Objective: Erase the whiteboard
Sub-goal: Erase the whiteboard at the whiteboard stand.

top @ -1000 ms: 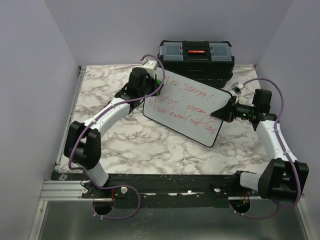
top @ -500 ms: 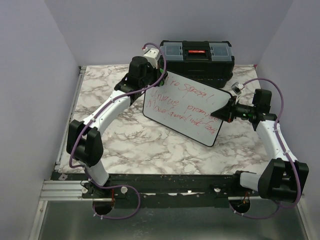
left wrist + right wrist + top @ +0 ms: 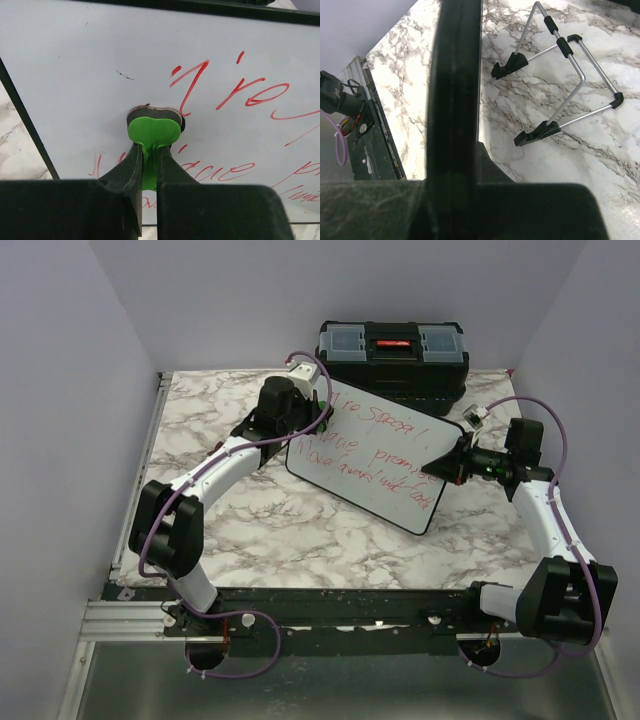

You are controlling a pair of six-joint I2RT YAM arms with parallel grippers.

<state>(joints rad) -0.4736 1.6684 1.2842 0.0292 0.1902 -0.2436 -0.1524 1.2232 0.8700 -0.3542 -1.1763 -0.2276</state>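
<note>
The whiteboard [image 3: 385, 458] stands tilted on the marble table, with several lines of red handwriting on it. My left gripper [image 3: 318, 412] is at the board's upper left corner, shut on a green eraser [image 3: 153, 131] whose dark pad is pressed on the board [image 3: 90, 70]. Red strokes lie right of and below the eraser; the area above and left of it is nearly bare. My right gripper [image 3: 452, 462] is shut on the board's right edge, which shows as a dark bar [image 3: 455, 85] between the jaws in the right wrist view.
A black toolbox with a red latch [image 3: 392, 350] stands right behind the board. A wire stand with black feet [image 3: 560, 85] rests on the marble behind the board. Purple walls close in the table on the left, right and back.
My left gripper with the eraser swung up toward the board's far corner, then came back down onto the upper left of the board. The right arm and the board have not moved.
</note>
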